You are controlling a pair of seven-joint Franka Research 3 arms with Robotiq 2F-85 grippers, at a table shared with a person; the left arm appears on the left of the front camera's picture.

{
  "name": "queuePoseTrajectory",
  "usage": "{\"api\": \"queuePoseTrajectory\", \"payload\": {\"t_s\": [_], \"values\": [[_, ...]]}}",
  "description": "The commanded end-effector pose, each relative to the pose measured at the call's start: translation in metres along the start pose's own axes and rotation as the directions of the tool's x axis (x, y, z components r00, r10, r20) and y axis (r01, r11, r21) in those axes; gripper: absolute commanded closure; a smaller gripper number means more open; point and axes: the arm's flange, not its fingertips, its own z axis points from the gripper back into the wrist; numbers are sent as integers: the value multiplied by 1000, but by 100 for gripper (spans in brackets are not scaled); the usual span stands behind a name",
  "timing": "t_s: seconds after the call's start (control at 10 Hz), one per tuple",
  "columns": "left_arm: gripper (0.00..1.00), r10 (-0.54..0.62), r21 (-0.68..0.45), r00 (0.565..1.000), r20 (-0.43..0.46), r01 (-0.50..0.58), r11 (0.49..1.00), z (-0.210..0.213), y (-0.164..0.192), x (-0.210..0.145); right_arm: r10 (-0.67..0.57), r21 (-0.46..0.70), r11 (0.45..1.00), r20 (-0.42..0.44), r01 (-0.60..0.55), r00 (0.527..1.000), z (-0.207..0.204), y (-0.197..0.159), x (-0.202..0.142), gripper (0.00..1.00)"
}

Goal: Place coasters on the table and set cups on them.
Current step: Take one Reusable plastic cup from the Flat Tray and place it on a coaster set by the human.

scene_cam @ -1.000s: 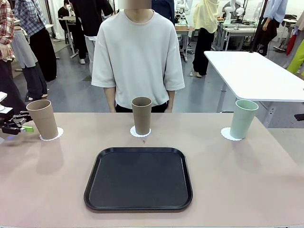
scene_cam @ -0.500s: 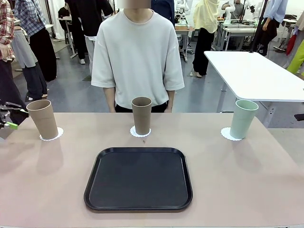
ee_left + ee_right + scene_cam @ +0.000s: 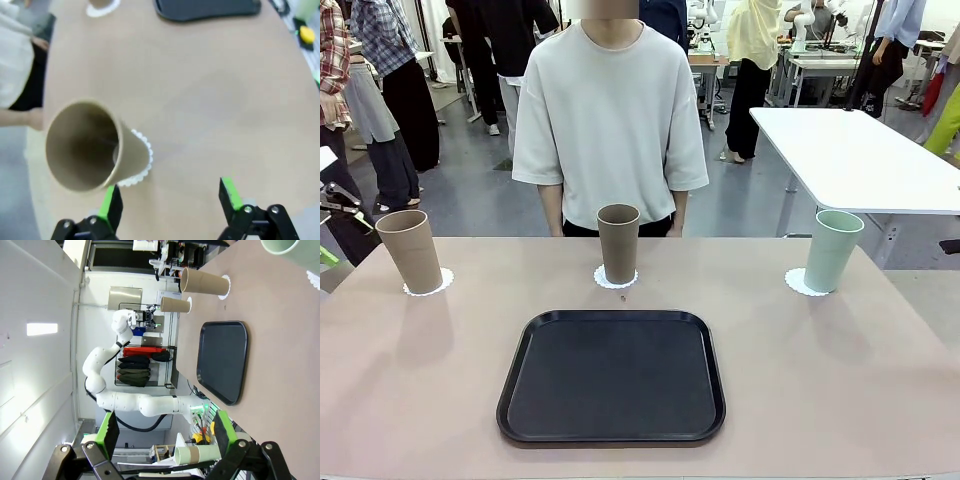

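3 cups [image 3: 618, 242] sit on coasters [image 3: 803, 284] along bench [image 3: 420, 400] far edge. L gripper [image 3: 170, 197] fingers wide, empty, by tan cup [image 3: 92, 145]. R gripper [image 3: 162, 432] fingers wide, empty.

A big black tray [image 3: 611, 375] lies flat near the front, a person in a pale grey tee [image 3: 610, 115] stands at the far edge, and a white rectangular table [image 3: 855, 155] sits behind to the right
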Motion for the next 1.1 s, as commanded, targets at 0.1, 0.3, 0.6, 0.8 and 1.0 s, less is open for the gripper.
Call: {"api": "queuePoseTrajectory", "payload": {"t_s": [0.1, 0.3, 0.6, 0.8, 1.0], "values": [[0, -46, 1, 972, -231, 47, 999, -7, -37, 68, 10, 6, 1000, -3, -10, 1000, 1, 1, 1, 0], [0, -22, 25, 953, -302, 31, 999, -10, -46, 103, 10, 6, 1000, -3, -10, 1000, 1, 1, 1, 0], [0, 362, 383, 908, -212, -263, 885, -26, -29, 139, 10, 6, 1000, -3, -10, 1000, 1, 1, 1, 0], [0, 569, 505, 779, -263, -392, 769, -36, -26, 147, 10, 6, 1000, -3, -10, 1000, 1, 1, 1, 0], [0, 578, 467, 670, -465, -370, 803, -42, -33, 152, 10, 6, 1000, -3, -10, 1000, 1, 1, 1, 0]]}}
